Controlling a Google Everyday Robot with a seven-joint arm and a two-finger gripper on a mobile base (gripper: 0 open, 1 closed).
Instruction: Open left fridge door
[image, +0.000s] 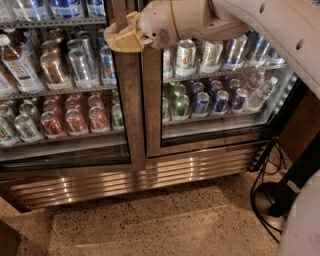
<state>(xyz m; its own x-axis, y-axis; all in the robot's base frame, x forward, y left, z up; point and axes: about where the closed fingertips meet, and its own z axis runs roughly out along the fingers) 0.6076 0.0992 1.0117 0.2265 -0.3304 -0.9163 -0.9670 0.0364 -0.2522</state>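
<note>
- Plastic was seen at the far left: a capped bottle (17, 62) was stood on an upper wire shelf of the fridge (135, 177), whose ribbed steel grille was run along the base.
- The left fridge door (126, 120) was found slightly ajar, its steel frame set a little in front of that of its twin; silver cans (80, 62) and red cans (75, 120) were shown behind its glass.
- The tan gripper (122, 37) was held high against the left door's right-hand stile, at the seam between the doors. Whether it was spread or closed could not be told.
- The white arm (240, 20) was stretched in from the upper right.
- The right door (220, 132) was shut over blue and green cans (202, 102).
- Black cables (265, 170) were trailed down to the speckled floor (150, 225) at the far right.
</note>
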